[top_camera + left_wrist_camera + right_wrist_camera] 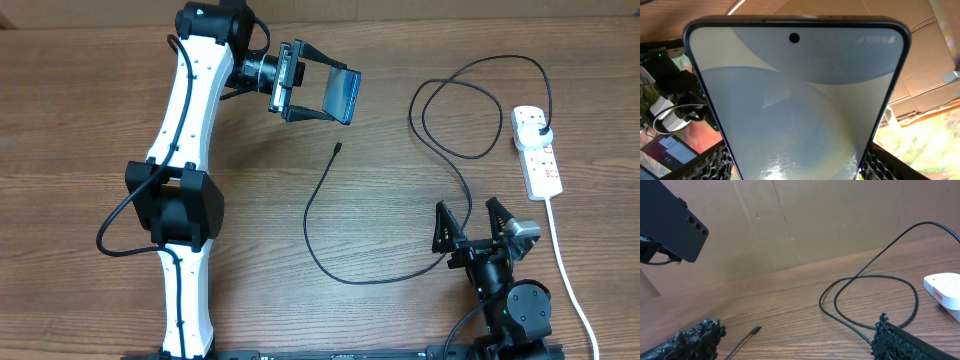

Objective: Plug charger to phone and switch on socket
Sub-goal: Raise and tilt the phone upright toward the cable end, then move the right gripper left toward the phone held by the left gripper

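**Phone held up, cable tip loose on the desk**

Overhead: the left fingers (322,57) clamp the phone (342,97) over the far middle of the desk (100,100). The charger (306,212) curls across the wood. Its tip lies free just near of the phone, and its plug sits in the socket (540,165) at far right. The right fingers (443,228) stand apart, near right.

Left wrist: the phone's screen fills the view.

Right wrist: the phone's back shows far left, and the cable tip lies between the spread fingers.

Counted one phone (342,96), one black charger cable (307,205), one white power strip (537,150), one thick white cord (565,270), and two grippers: left gripper (345,96), right gripper (466,205).
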### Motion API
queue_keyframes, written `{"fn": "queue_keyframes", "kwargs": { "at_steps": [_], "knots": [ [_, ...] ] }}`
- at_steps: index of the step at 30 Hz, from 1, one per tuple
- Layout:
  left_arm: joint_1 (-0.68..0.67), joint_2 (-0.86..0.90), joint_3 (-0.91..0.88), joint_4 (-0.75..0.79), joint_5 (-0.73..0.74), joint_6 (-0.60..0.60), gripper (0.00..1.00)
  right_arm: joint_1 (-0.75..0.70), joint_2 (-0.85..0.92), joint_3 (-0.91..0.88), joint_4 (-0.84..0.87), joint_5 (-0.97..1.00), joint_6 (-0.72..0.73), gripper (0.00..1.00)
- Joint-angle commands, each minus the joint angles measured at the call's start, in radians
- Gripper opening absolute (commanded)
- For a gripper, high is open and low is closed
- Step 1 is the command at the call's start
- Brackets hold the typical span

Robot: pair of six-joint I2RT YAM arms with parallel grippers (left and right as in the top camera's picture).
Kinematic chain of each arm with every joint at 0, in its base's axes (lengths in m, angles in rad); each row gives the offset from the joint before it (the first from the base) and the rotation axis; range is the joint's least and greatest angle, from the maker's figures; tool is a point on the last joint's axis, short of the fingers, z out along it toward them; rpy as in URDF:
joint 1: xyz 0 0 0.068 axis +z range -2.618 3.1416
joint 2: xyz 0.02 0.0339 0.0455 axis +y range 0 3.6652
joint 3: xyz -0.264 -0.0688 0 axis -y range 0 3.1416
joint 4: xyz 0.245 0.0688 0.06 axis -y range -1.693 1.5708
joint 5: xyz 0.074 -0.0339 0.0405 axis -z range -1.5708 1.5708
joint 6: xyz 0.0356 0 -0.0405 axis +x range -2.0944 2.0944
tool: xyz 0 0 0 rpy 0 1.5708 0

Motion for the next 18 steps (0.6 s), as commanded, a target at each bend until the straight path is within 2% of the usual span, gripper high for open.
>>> {"fn": "queue_keyframes", "kwargs": {
  "at_steps": [1,4,11,18],
  "knots": [
    [0.005,-0.010,0.029,-0.005,0.055,-0.010,0.41,-0.002,-0.009,-0.011,0.003,-0.002,-0.004,1.00],
    [0.005,-0.010,0.029,-0.005,0.055,-0.010,0.41,-0.002,-0.009,-0.011,0.003,-0.006,0.005,1.00],
    [0.005,-0.010,0.029,-0.005,0.047,-0.010,0.41,-0.002,-0.009,-0.002,-0.019,-0.079,0.164,1.00],
    [0.005,-0.010,0.029,-0.005,0.044,-0.009,0.41,-0.002,-0.008,0.124,-0.205,-0.115,0.181,1.00]
  ]
}}
